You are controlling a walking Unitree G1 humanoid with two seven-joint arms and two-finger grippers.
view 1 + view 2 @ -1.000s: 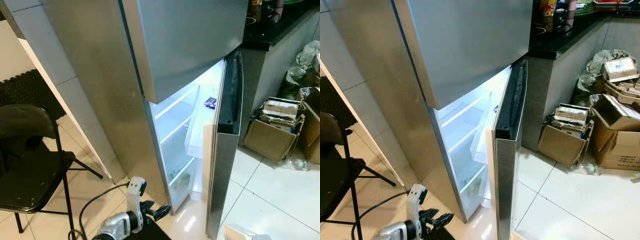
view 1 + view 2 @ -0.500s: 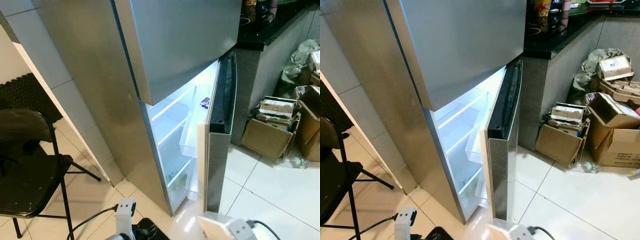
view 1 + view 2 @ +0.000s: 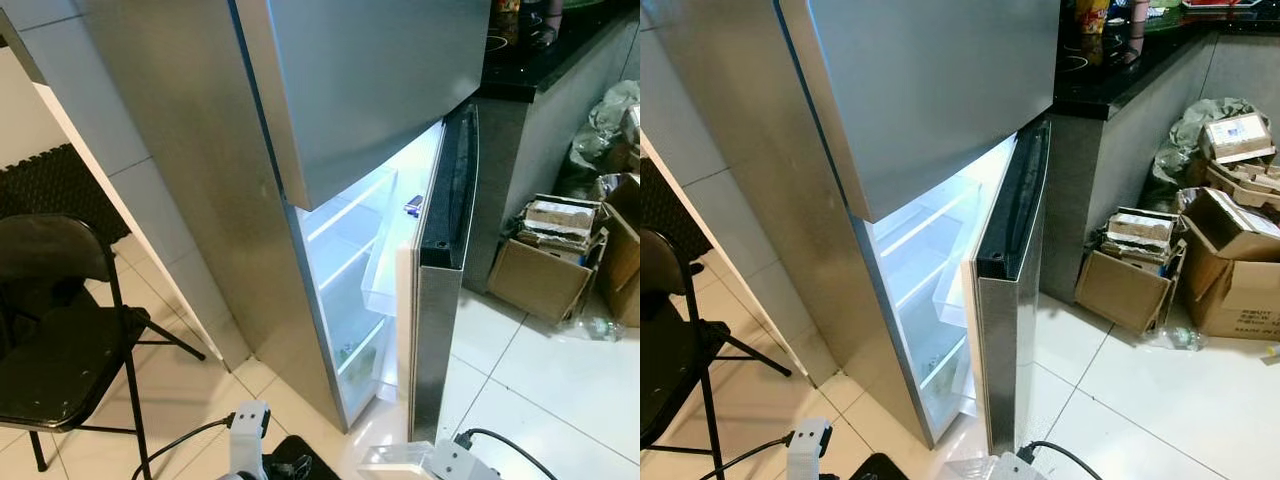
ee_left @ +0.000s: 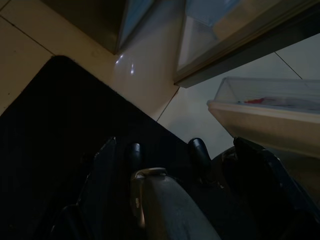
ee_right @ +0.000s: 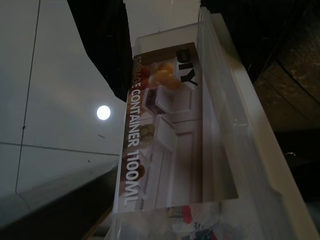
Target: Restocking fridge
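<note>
fridge restock: items in view

left gripper [image 4: 165,152]: black fingers spread, nothing between them, low above a black mat [image 4: 60,130] on the tiled floor.
right gripper: finger state cannot be told; its wrist view faces a clear storage container [image 5: 170,135] labelled "storage container 1100ml", close up.
fridge [image 3: 330,130]: steel, lower door [image 3: 440,290] open, interior lit, shelves white.
folding chair [image 3: 60,340]: black, on the robot's left.
cardboard boxes [image 3: 1200,270]: on the floor, right.
</note>
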